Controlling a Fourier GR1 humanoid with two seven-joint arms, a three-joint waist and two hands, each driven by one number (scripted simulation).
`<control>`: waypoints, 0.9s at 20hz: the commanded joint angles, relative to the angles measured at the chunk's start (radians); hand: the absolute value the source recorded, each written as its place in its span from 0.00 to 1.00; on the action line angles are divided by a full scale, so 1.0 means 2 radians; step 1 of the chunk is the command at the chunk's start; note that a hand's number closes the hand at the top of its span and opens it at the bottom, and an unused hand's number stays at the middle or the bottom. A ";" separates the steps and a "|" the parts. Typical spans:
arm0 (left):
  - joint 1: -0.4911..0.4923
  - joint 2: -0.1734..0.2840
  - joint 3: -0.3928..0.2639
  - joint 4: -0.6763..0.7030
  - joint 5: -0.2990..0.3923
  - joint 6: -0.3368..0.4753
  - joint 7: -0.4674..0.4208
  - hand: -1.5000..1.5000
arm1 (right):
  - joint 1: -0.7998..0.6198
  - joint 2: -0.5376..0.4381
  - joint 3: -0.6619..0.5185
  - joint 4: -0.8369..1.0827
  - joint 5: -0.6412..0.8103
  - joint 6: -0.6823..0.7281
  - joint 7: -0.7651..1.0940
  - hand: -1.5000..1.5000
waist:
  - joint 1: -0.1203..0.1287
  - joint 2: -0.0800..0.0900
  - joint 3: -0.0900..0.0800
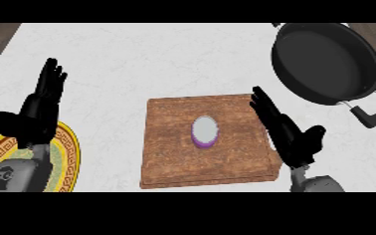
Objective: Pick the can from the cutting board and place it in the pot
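At the far left I see my left hand (43, 102) resting, fingers straight and upright, above a yellow-patterned plate (67, 152) at the near-left edge. In the middle, the can (205, 131) stands on the wooden cutting board (176, 149). Just right of the can, my right hand (288, 132) hovers over the board's right edge, fingers straight, holding nothing. The dark pot (323, 62) sits far right.

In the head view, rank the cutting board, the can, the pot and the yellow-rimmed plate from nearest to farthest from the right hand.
From the right hand:
1. Cutting board, its right edge under the hand.
2. Can, mid-board, left of the hand.
3. Pot, upper right.
4. Plate, far left edge.
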 commanded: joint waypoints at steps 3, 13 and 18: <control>0.007 -0.006 -0.052 0.030 -0.007 -0.054 0.035 0.50 | -0.006 0.056 0.050 -0.034 0.117 -0.154 0.081 1.00 | -0.002 -0.007 -0.003; 0.046 -0.024 -0.105 0.039 0.015 -0.106 0.087 0.50 | -0.034 0.073 0.030 -0.078 0.397 -0.444 0.027 0.00 | -0.022 -0.017 -0.004; 0.035 -0.028 -0.112 0.040 0.010 -0.112 0.095 0.50 | 0.001 0.100 0.129 -0.088 0.556 -0.488 0.148 0.00 | -0.009 -0.012 -0.005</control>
